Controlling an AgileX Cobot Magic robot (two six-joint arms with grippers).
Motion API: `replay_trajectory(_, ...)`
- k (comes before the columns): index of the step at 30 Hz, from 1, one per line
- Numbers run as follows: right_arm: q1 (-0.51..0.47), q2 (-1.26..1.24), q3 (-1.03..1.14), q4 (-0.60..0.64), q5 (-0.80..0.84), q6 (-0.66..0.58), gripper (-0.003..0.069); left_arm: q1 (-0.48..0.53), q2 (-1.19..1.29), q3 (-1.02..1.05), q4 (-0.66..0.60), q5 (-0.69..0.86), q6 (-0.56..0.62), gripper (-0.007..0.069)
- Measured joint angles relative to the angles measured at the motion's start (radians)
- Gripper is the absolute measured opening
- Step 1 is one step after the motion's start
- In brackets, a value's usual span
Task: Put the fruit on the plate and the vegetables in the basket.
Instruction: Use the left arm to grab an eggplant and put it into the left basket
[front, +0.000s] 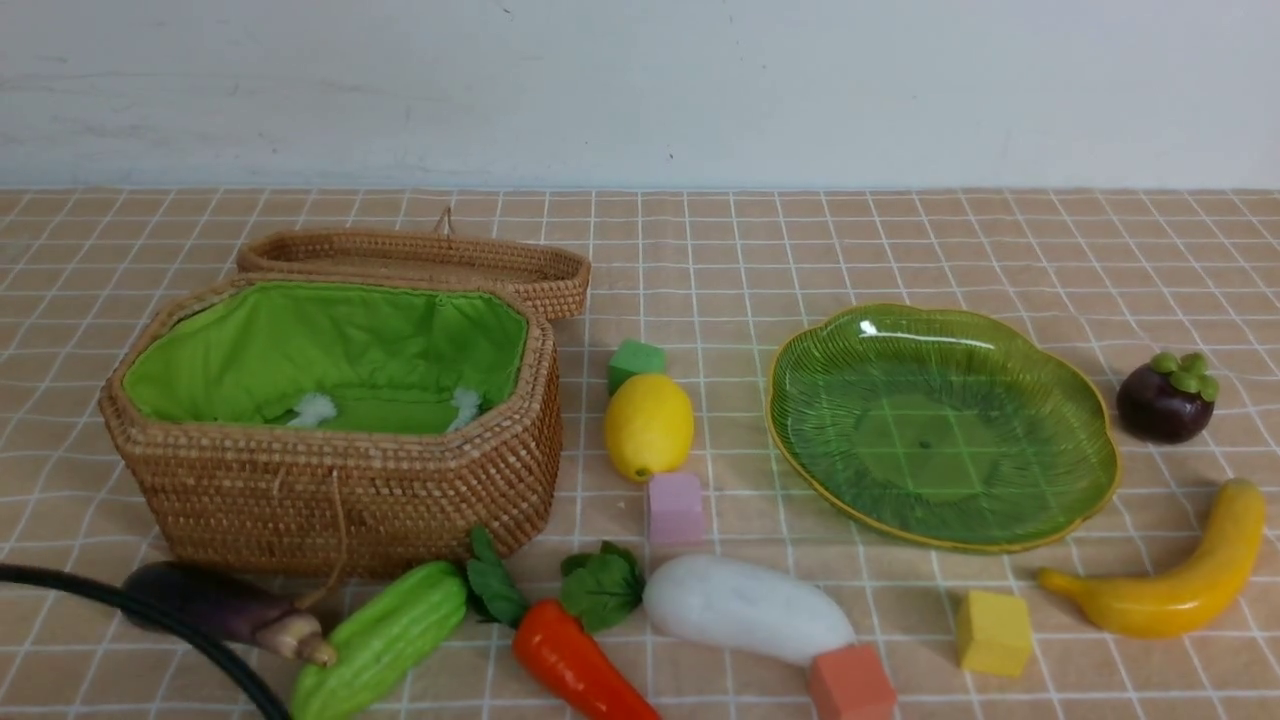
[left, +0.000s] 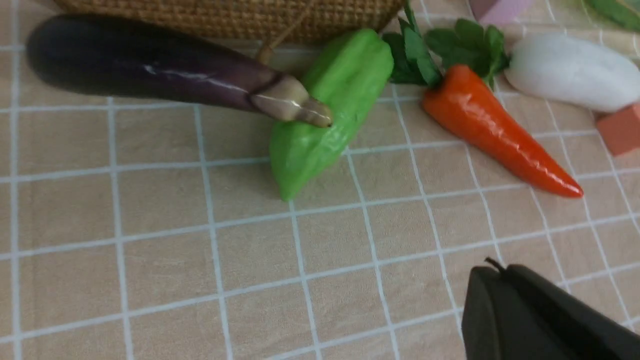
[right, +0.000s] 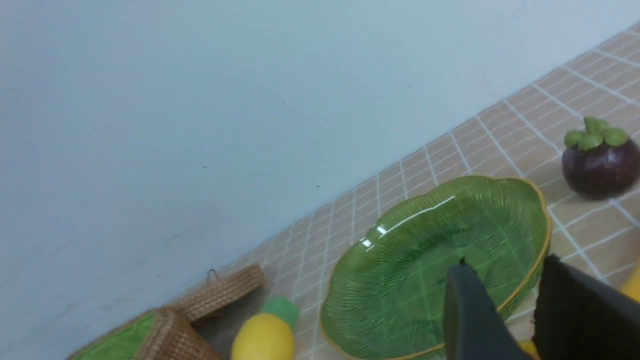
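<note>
Left wrist view shows the left gripper with its black fingers pressed together over bare cloth, on the near side of the vegetables. The right gripper holds its fingers apart, and the rim of the one green glass plate shows through the gap. Four vegetables lie in a row along the table's near edge: one eggplant, its stem touching one ridged gourd, then one carrot and one white radish. Just behind them, toward the left edge, stands the one wicker basket, open, with its lid lying back. Three fruits lie on the cloth outside the plate: one lemon between basket and plate, and one mangosteen and one banana by the right edge. Of the four foam cubes, the green cube and the pink cube flank the lemon, the orange-red cube touches the radish, and the yellow cube sits near the banana's tip. One black cable crosses the near left corner. The table wears a tan cloth with a white grid, and a pale wall rises behind it.
</note>
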Motion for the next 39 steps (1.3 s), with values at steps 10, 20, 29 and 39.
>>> replay_trajectory(10, 0.096, 0.265, -0.66, 0.101, 0.957, -0.44, 0.0033, 0.0, 0.266, -0.18, -0.047, 0.107, 0.287, -0.0013)
replay_trajectory(20, 0.115, 0.374, -0.854, 0.235, 1.157, -0.775, 0.0028, 0.0, 0.525, -0.323, -0.033, 0.124, 0.914, 0.0059)
replay_trajectory(29, 0.116, 0.374, -0.854, 0.217, 1.157, -0.79, 0.0036, 0.0, 0.724, -0.325, 0.124, -0.08, 1.241, 0.0506)
replay_trajectory(39, 0.116, 0.374, -0.854, 0.224, 1.168, -0.79, 0.0036, 0.0, 0.848, -0.328, 0.186, -0.13, 1.452, 0.0562)
